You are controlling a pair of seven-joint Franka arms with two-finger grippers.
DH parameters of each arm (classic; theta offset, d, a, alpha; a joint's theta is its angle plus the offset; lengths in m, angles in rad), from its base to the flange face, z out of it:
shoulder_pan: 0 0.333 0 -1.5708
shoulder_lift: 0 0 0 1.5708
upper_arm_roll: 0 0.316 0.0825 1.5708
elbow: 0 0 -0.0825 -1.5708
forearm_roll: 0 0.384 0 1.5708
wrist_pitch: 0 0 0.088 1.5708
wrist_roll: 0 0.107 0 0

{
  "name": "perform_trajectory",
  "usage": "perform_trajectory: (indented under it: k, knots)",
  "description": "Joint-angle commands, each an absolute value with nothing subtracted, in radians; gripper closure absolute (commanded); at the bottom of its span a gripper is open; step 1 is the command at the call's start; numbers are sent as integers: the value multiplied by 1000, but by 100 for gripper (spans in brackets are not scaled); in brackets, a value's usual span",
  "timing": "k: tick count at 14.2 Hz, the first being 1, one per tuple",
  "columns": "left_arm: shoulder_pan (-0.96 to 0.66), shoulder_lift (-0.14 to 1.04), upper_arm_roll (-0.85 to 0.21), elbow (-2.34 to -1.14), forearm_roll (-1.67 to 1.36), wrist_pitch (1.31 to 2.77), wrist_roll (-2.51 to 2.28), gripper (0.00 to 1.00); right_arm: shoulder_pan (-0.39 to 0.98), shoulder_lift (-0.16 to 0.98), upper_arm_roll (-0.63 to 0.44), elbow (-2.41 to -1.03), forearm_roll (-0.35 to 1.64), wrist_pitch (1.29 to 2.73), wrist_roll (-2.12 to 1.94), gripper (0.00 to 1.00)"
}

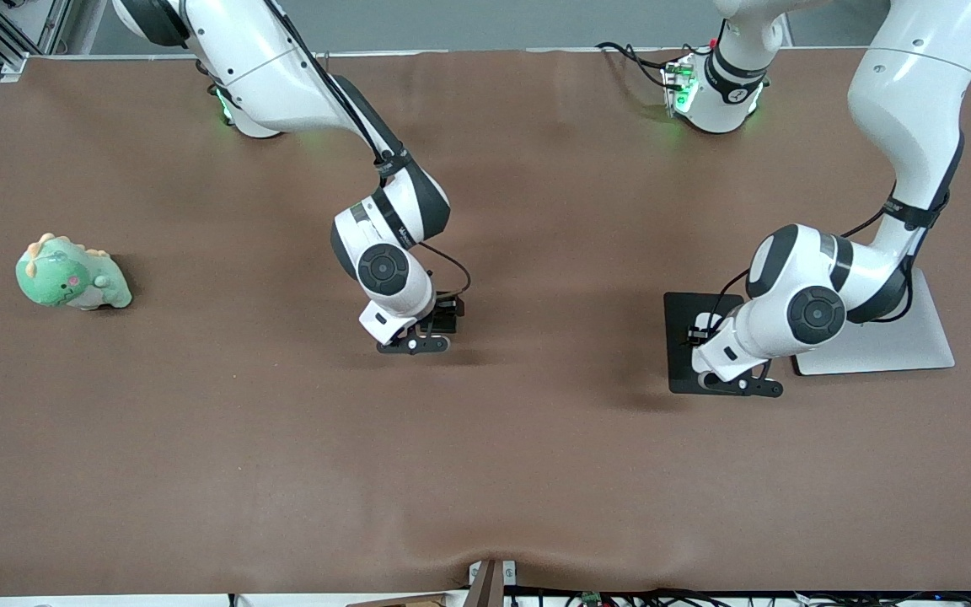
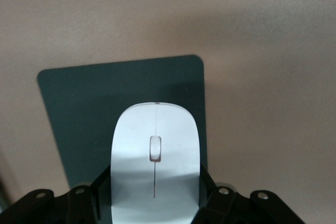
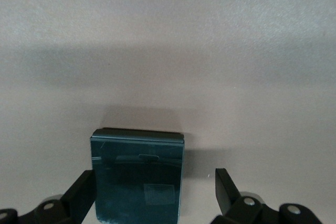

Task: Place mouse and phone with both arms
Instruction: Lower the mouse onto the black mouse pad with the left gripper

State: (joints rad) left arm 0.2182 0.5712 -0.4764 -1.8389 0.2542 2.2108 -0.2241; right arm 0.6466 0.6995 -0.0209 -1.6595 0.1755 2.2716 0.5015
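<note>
Left gripper [image 2: 155, 208] is clamped on the mouse [image 2: 155, 156], jaws narrow against its two sides, and hangs over the mouse pad [image 1: 688, 324], a flat black sheet lying toward the left arm's end of the bench, just beside the silver laptop [image 1: 907, 350]. Whether the mouse already rests on the pad or sits slightly above it cannot be told from these views. Right gripper [image 3: 157, 192] is over the middle of the bench with jaws spread wide; the phone [image 3: 138, 177] lies between its fingers [image 3: 226, 187], one finger close at the phone's side, the other well clear, so nothing is gripped. The phone appears to lie on the bare brown bench surface [image 1: 485, 472]. A green plush dinosaur [image 1: 71, 275] sits toward the right arm's end, well apart from both arms. Judgement: the placing step is in hand for the mouse only; the phone looks about to be picked up, the mouse not yet let go. Next move likely calls for the left jaws to part once the mouse is seated flat on the pad, then a straight lift so the mouse isn't dragged. Risk: a finger pushing the phone as the jaws close.
</note>
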Motion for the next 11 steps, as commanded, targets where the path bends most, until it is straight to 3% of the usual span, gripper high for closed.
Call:
perform_trajectory:
  k: [1, 10, 11]
  knots:
    - [230, 548, -477, -1908, 293, 2269, -230, 100, 658, 713, -23, -1655, 172, 2298, 560, 0]
    - [255, 577, -471, -1956, 376, 2338, -331, 100, 678, 742, -23, -1655, 173, 2335, 597, 0]
    - [265, 592, -471, -1957, 391, 2351, -331, 100, 678, 742, -23, -1655, 173, 2335, 597, 19]
